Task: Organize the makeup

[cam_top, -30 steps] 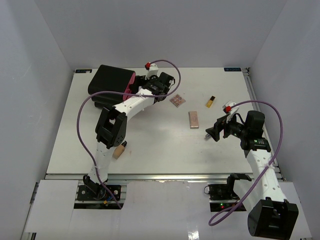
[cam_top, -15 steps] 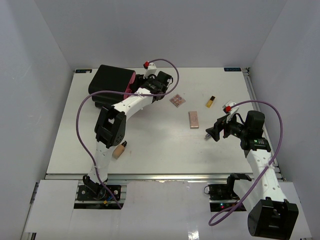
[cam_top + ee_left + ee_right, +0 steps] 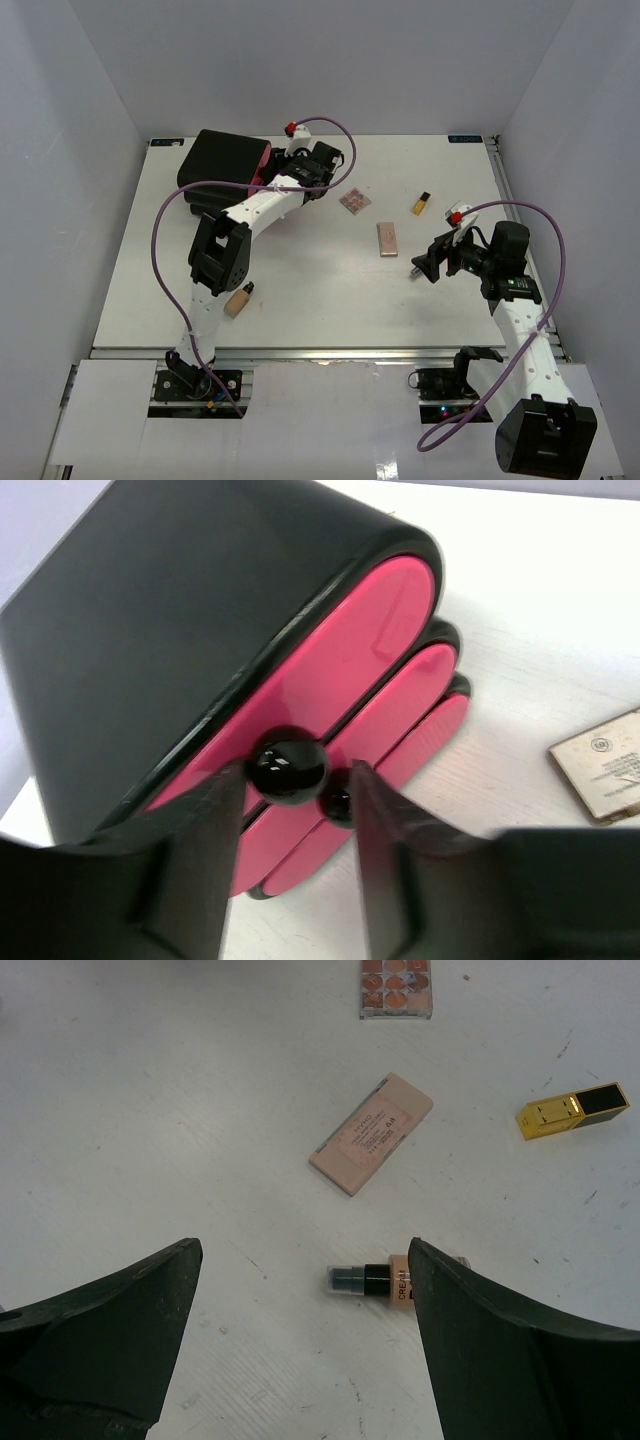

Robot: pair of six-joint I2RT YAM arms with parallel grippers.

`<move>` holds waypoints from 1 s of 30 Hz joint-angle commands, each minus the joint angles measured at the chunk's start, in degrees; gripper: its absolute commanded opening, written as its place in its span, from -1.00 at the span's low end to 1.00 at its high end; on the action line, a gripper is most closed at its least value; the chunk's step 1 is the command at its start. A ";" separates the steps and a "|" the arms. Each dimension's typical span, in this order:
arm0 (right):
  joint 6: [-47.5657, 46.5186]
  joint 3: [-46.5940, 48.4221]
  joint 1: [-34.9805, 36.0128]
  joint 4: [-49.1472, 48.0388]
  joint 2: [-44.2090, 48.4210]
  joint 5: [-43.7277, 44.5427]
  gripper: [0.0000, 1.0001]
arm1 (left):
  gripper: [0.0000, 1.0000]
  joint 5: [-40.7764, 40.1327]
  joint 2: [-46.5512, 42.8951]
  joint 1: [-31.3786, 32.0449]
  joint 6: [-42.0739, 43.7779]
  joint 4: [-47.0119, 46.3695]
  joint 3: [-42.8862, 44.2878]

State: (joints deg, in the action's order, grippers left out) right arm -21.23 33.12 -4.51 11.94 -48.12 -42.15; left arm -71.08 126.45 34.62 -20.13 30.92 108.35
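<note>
May slip off the round knob (image 3: pixel 287 766), or drag the whole box (image 3: pixel 150 630), with left gripper (image 3: pixel 295 775) narrow astride it but not yet pinching, right gripper (image 3: pixel 302 1252) wide and empty.

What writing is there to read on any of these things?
"CREAM": on the slim tube, running across its width.
Rectangular palette: a printed label, too small to read.
Yellow-black tube: faint marks, too small to read.
Nothing else shows readable text.
</note>
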 commanded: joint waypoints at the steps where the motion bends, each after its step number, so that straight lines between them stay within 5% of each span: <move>1: 0.05 1.94 -0.14 -0.96 -0.11 -0.15 0.80 | -0.04 1.91 -1.58 -1.07 -0.53 -0.86 -0.40; 16: 0.05 1.94 -0.14 -0.96 -0.22 -0.21 0.81 | -0.78 6.03 -6.95 -1.16 -3.03 -0.60 -7.51; 30: 0.05 1.86 -0.14 -0.96 -0.13 -0.30 0.80 | -0.90 8.78 -11.88 7.59 -6.79 0.92 -11.85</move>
State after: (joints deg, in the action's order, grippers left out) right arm -21.23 33.12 -4.51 11.94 -48.12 -42.15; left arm -66.39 118.45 37.97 -24.37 28.33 97.84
